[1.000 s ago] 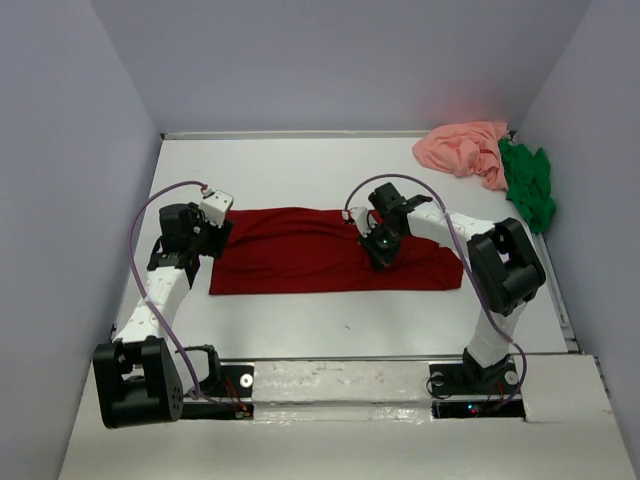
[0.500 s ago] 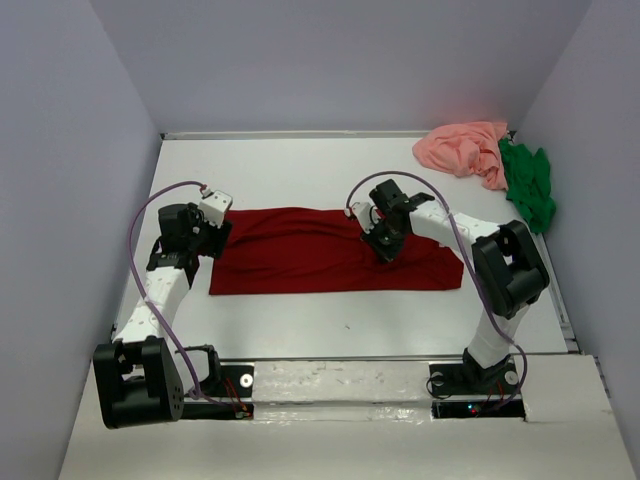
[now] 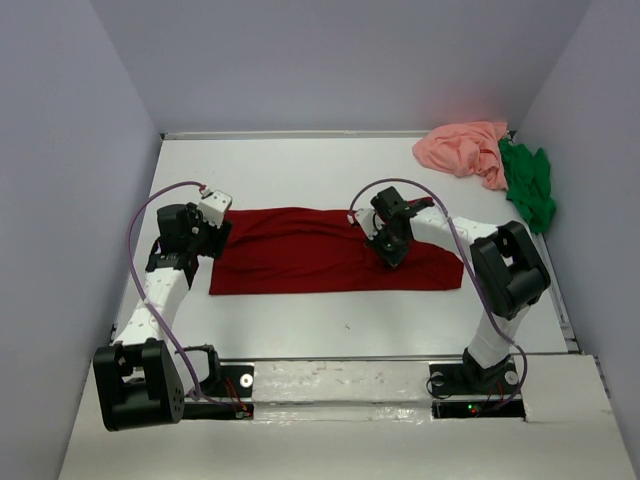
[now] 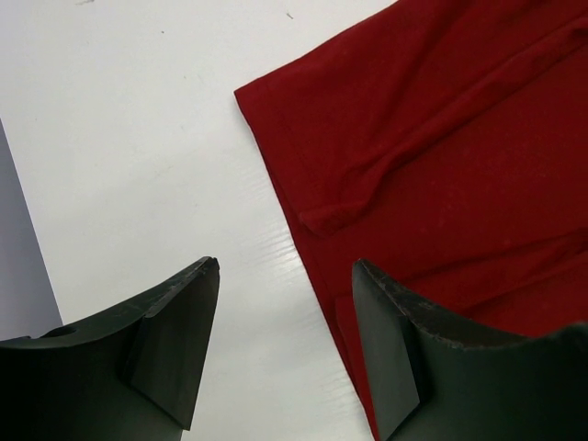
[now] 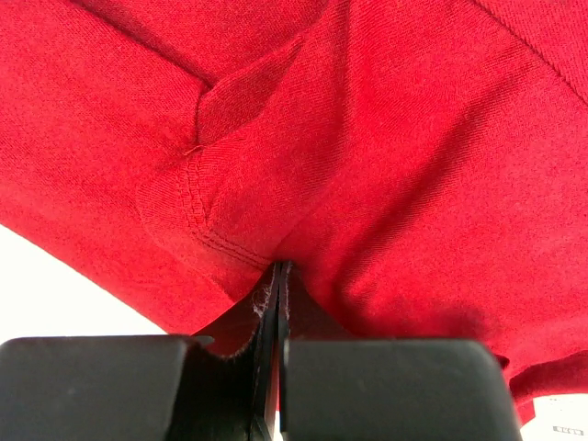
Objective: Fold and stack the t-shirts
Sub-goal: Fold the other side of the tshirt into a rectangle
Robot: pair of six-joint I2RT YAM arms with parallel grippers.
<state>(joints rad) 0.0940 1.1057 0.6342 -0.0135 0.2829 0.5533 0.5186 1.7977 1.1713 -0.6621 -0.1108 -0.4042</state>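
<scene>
The dark red t-shirt lies spread as a wide band across the middle of the table. My right gripper is over its right part and is shut, pinching a fold of the red cloth between its jaws. At the shirt's left edge my left gripper stands open, its fingers above bare table beside the red hem, with nothing between them. The salmon pink t-shirt and the bright green t-shirt lie crumpled at the back right corner.
Grey walls close in the table on the left, back and right. A raised rail runs along its front edge. Purple cables loop over both arms.
My right gripper has shifted slightly to the right and forward over the red shirt, still shut on the cloth. The left arm has stayed put.
</scene>
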